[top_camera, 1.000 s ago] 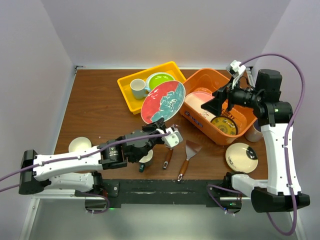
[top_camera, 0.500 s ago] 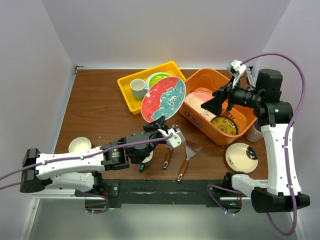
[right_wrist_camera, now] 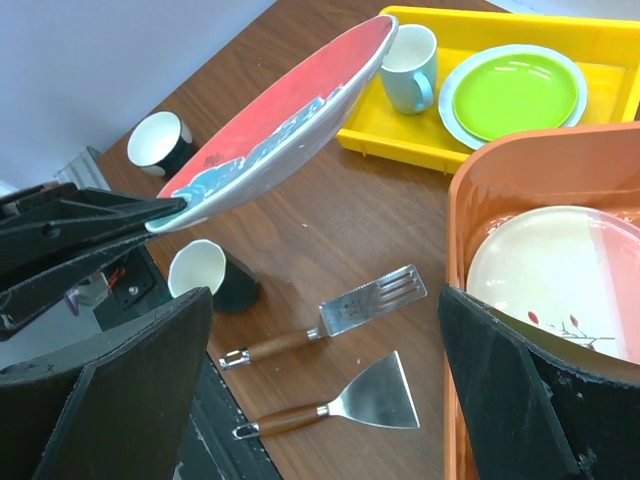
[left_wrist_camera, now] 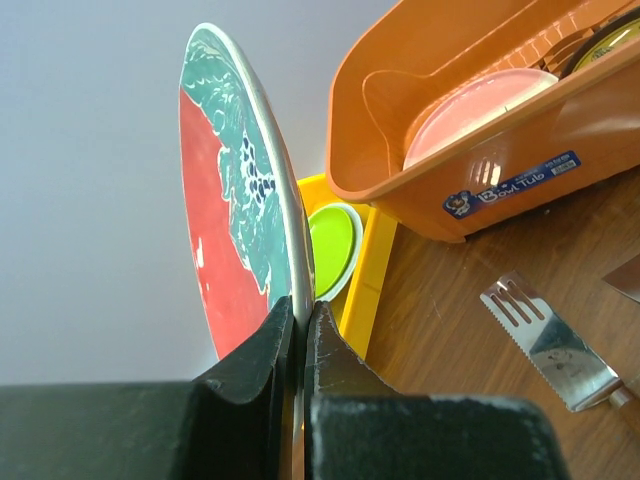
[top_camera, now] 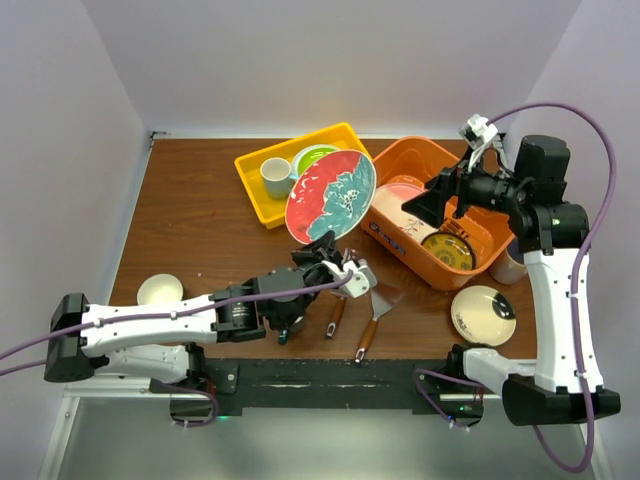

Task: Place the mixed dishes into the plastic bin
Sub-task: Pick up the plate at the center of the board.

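Note:
My left gripper (top_camera: pixel 325 243) (left_wrist_camera: pixel 300 320) is shut on the lower rim of a red and teal plate (top_camera: pixel 330 195) (left_wrist_camera: pixel 230 200). It holds the plate on edge above the table, just left of the orange plastic bin (top_camera: pixel 393 236) (left_wrist_camera: pixel 450 190) (right_wrist_camera: pixel 500 180). The bin holds a pink-and-cream plate (top_camera: pixel 400 192) (right_wrist_camera: pixel 560 270) and a yellow patterned plate (top_camera: pixel 447 250). My right gripper (top_camera: pixel 440 200) (right_wrist_camera: pixel 320 300) hangs open and empty over the bin's left part. A dark-teal mug (top_camera: pixel 293 318) (right_wrist_camera: pixel 205 275) stands under my left arm. Another dark-teal mug sits at the near left. A cream plate (top_camera: pixel 483 315) lies at the near right.
A yellow tray (top_camera: pixel 252 195) at the back holds a lime green plate (top_camera: pixel 318 158) (right_wrist_camera: pixel 515 90) and a white mug with a blue handle (top_camera: pixel 277 177). Two wooden-handled spatulas (top_camera: pixel 380 310) (top_camera: pixel 335 315) lie near the front edge, in front of the bin.
My left gripper has barely moved the red and teal plate. My right arm has barely moved.

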### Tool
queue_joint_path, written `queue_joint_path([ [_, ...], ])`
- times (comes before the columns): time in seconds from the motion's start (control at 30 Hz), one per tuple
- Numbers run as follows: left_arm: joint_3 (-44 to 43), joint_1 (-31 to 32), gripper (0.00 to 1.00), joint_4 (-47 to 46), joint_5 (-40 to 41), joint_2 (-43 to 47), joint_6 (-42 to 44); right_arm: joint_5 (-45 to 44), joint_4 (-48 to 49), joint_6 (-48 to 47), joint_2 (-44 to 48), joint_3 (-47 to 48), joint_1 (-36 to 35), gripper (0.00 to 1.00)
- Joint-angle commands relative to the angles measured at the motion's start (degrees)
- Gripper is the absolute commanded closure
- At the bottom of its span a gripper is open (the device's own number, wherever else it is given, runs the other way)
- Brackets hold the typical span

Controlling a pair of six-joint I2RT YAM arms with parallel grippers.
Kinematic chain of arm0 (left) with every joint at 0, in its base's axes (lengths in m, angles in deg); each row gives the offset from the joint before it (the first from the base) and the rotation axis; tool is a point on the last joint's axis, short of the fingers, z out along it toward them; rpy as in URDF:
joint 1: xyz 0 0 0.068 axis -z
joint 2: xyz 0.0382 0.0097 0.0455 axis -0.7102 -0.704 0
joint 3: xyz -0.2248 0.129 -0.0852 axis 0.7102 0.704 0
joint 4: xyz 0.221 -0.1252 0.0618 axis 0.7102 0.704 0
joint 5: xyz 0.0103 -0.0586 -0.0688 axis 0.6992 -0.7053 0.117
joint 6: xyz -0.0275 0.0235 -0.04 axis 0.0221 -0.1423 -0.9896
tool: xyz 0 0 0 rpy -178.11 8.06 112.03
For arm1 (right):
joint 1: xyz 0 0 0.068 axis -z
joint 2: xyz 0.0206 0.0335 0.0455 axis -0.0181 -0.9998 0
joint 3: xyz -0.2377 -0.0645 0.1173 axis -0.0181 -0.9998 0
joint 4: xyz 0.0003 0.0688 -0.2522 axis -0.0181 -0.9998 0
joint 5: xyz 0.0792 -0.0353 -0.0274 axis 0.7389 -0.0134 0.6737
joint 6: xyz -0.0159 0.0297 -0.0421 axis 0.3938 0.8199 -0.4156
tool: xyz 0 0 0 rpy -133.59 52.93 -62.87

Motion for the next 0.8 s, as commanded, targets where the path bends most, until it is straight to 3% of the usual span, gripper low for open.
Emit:
queue_joint_path([
  [0.0, -0.9, 0.5, 1.00, -14.1, 1.6, 0.4, 5.7, 0.6, 2.5, 3.8, -0.1, 2.6, -0.2, 0.01],
  [0.37, -2.7, 0.7, 1.00, -18.7, 0.7, -4.5, 8.4, 3.2, 6.0, 14.3, -6.8, 3.8, -1.5, 0.01],
  [0.63, -7.6, 0.8, 1.00, -22.2, 1.2, -11.4, 12.8, -7.2, 5.9, 16.5, -12.0, 5.3, -8.4, 0.03],
  [0.77, -9.0, 1.2, 1.00, -24.4, 3.0, -14.5, 15.8, -14.9, 4.0, 15.7, -13.7, 6.2, -10.3, 0.20],
])
